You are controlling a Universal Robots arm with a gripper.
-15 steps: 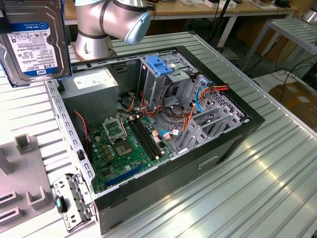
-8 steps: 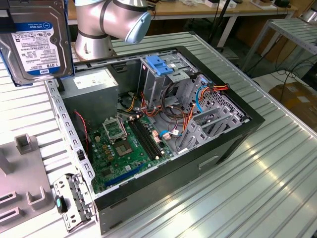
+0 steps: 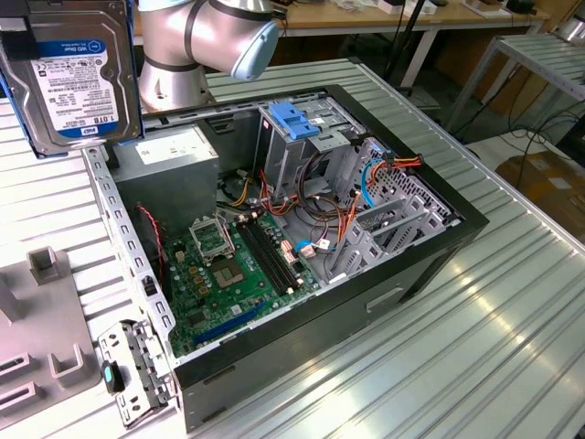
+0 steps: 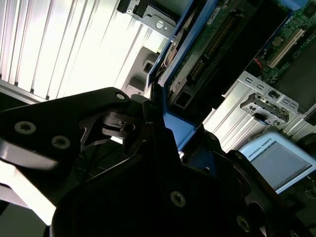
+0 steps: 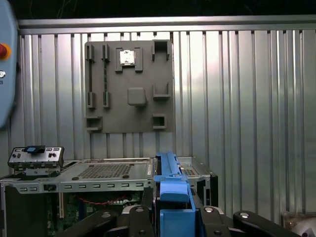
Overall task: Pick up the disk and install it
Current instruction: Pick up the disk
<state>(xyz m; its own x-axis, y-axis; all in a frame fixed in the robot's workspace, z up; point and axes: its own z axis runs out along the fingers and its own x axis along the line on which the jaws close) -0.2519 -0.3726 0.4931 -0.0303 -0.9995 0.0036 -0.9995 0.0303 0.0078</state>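
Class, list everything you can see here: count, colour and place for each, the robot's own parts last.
disk: one, silver-grey with blue rails, held up at the exterior view's upper left.
computer case: one, black, open, mid-table.
motherboard: one, green, on the case floor.
cage latch: one, blue, atop the grey cage inside the case.
fixture tray: one, grey, on the table beside the case.
table: one, ribbed silver, under the case and tray.
arm: one, silver with a pale-blue cap, beyond the case.
gripper: one, black, shut on the disk's blue rail.
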